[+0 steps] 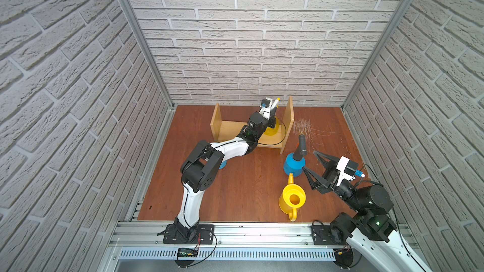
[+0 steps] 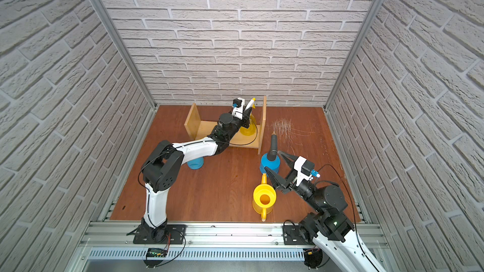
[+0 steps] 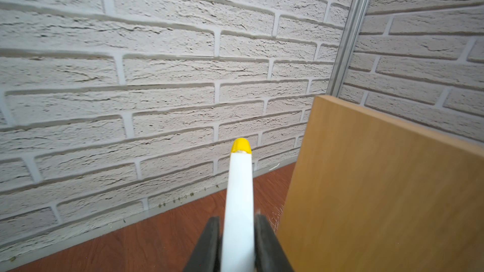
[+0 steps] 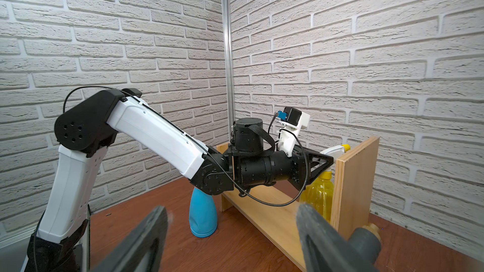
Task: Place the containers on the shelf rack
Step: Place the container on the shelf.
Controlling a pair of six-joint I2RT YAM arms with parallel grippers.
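Four containers. Slim blue bottle (image 2: 195, 164) upright on the table (image 1: 235, 192), half under the left arm (image 1: 230, 147). Yellow spray bottle (image 4: 319, 194) upright on the shelf rack (image 1: 230, 132), right end, nozzle (image 3: 240, 150) aimed at the back wall (image 1: 262, 48), white head clamped tight in left claw (image 3: 237, 231). Blue sprayer (image 1: 294, 164) upright right of the rack, wand (image 1: 301, 142) pointing back. Watering can (image 1: 292, 200) nearer, spout (image 1: 290, 177) likewise. Right claw (image 1: 309, 160) spread wide, empty, beside sprayer.

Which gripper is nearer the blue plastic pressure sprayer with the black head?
Right. The right gripper sits open beside the sprayer; the left gripper is at the wooden rack.
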